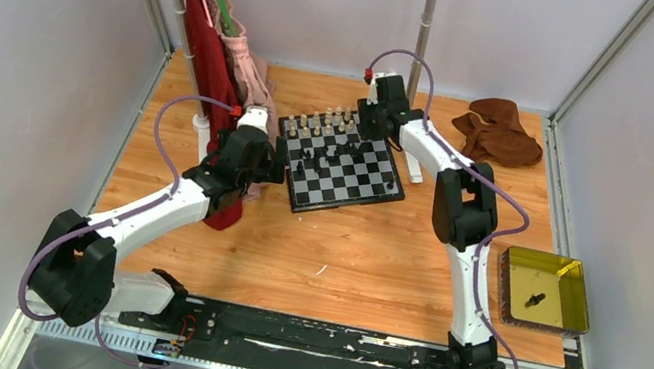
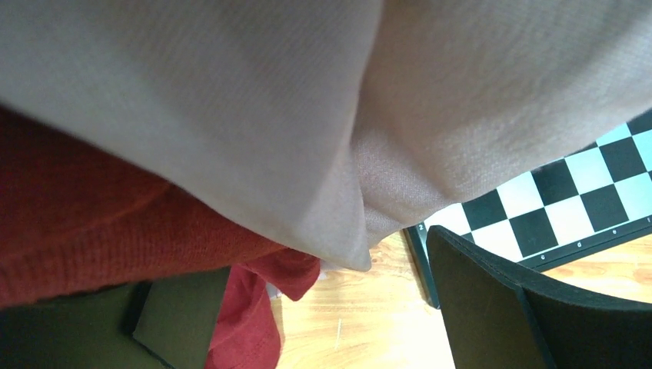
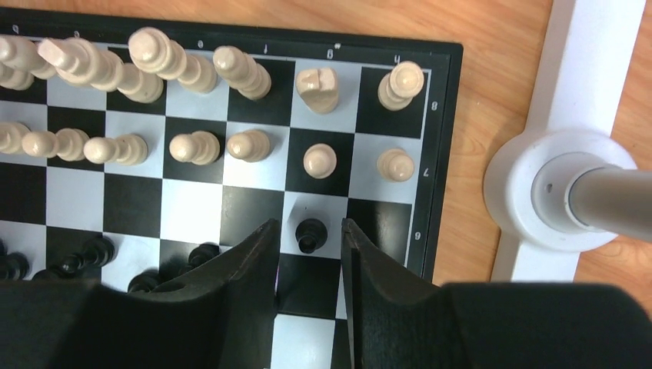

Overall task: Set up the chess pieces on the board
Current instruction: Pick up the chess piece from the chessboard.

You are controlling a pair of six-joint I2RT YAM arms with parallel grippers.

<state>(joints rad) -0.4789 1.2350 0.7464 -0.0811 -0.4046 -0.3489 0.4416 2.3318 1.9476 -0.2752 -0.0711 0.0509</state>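
From above, the board (image 1: 343, 185) lies centre, your left gripper (image 1: 274, 161) at its left edge and your right gripper (image 1: 372, 124) at its far corner. Left wrist: fingers (image 2: 500, 315) spread wide (pink cloth (image 2: 307, 115) looms overhead). Right wrist: fingers (image 3: 246, 269) slightly parted, straddling a black pawn (image 3: 311, 233).

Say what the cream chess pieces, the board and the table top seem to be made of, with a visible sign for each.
The cream chess pieces: probably moulded plastic, smooth with soft highlights; turned wood cannot be excluded. The board: smooth printed surface, faintly glossy, likely plastic or coated card. The table top: wood or wood-look laminate, showing orange-brown grain.
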